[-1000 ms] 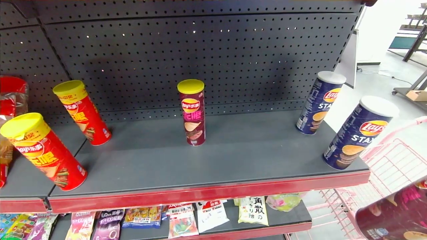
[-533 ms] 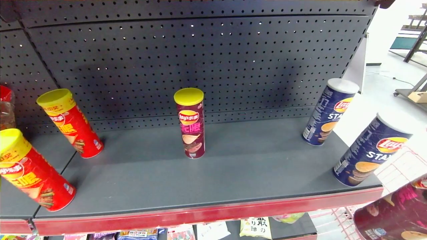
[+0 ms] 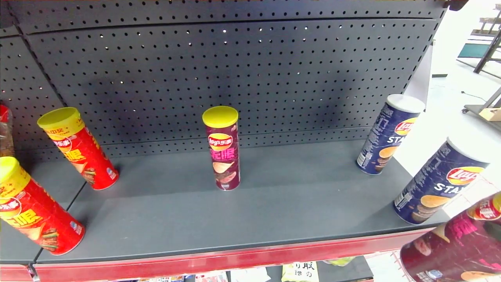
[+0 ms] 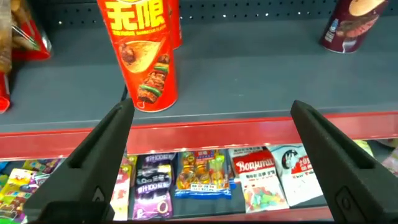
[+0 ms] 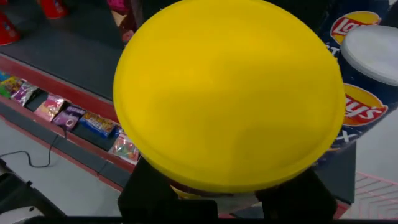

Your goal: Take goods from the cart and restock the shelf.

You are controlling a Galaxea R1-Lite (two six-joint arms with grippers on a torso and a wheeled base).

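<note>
Shelf [image 3: 274, 203] deck has 2 wide bare gaps: btw the upright mid maroon can [image 3: 221, 149] and the rear red can [image 3: 76, 147] on the L, and btw it and the rear blue can [image 3: 389, 135] on the R; strip in front of the mid can is bare too. Front corners are blocked: front red can [image 3: 31, 211] on L, front blue can [image 3: 438, 182] at R edge, w/ the held maroon can [image 3: 450, 250] low beside it, off the shelf front. Pegboard [image 3: 235, 70] closes the back.

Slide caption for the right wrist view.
Right gripper holding a yellow-lidded chip can beside a white-lidded blue can, by the shelf.
</note>
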